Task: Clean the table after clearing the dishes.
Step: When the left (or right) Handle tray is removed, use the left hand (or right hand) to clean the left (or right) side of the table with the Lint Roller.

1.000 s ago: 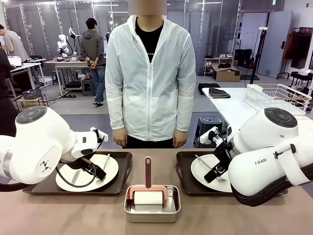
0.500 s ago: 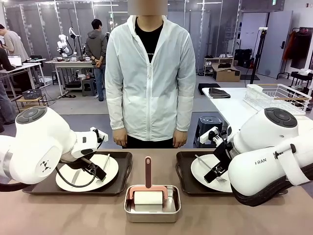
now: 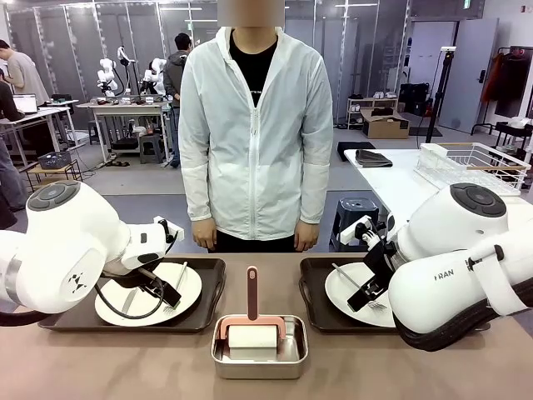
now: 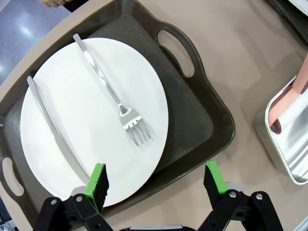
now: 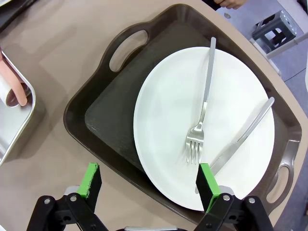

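Taupe table [image 3: 125, 367] — left claw [image 4: 155, 166], right claw [image 5: 147, 167] gaping, empty; lab room [image 3: 125, 179] behind.

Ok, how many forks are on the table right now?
2. One fork lies on the left plate in the left tray; the other fork on the right plate in the right tray. None seems hidden.

Open-plan robotics laboratory: a left robot arm [image 3: 71, 250] and a right robot arm [image 3: 454, 275] stand at a taupe surface [image 3: 125, 362] in front of the standing person [image 3: 256, 142], behind whom lie a cluttered work surface [image 3: 125, 108], a laptop [image 3: 25, 102] and framed partition walls [image 3: 83, 37] to picture-left, and a cardboard box [image 3: 385, 127], a black stand [image 3: 440, 92] and a wire basket [image 3: 473, 164] to picture-right.
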You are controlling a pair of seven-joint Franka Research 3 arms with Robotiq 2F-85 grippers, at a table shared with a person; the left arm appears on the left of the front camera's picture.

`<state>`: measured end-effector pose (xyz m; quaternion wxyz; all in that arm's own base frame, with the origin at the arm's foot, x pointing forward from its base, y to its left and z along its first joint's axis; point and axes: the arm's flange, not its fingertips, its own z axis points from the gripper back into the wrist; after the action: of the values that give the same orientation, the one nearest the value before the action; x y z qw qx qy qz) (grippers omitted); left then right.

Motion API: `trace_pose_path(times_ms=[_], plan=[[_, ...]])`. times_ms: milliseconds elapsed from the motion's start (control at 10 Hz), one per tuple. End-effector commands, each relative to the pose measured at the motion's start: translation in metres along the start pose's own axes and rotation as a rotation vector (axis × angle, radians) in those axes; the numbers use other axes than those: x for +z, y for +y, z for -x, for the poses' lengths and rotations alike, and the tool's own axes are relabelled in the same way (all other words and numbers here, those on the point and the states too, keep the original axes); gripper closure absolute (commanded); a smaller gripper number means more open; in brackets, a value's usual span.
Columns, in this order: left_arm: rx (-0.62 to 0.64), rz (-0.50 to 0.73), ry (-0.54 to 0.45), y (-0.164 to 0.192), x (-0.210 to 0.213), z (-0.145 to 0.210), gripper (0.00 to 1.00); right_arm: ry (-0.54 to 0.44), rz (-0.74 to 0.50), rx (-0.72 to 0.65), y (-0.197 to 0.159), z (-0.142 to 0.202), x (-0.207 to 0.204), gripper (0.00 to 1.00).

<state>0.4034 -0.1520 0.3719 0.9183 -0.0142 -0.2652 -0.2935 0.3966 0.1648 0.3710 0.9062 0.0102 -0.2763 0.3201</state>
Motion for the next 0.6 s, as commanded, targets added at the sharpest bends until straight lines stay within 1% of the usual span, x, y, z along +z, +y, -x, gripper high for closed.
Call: trace_pose_path(times_ms=[0, 100, 200, 400, 500], plan=[[0.000, 0.000, 0.000, 0.000, 0.000, 0.000, 0.00, 0.000, 0.000, 0.000, 0.000, 0.000, 0.000, 0.00], [-0.030, 0.026, -0.001, 0.006, 0.009, -0.013, 0.00, -0.014, 0.000, -0.002, -0.010, -0.009, 0.005, 0.00], [-0.035, 0.025, 0.010, 0.014, 0.016, -0.023, 0.00, -0.023, -0.038, -0.004, -0.022, -0.018, 0.011, 0.00], [-0.017, 0.091, 0.004, 0.032, 0.035, -0.041, 0.00, -0.047, -0.149, -0.034, -0.045, -0.039, 0.023, 0.00], [-0.022, 0.168, -0.007, 0.042, 0.044, -0.045, 0.00, -0.058, -0.236, -0.058, -0.056, -0.047, 0.030, 0.00]])
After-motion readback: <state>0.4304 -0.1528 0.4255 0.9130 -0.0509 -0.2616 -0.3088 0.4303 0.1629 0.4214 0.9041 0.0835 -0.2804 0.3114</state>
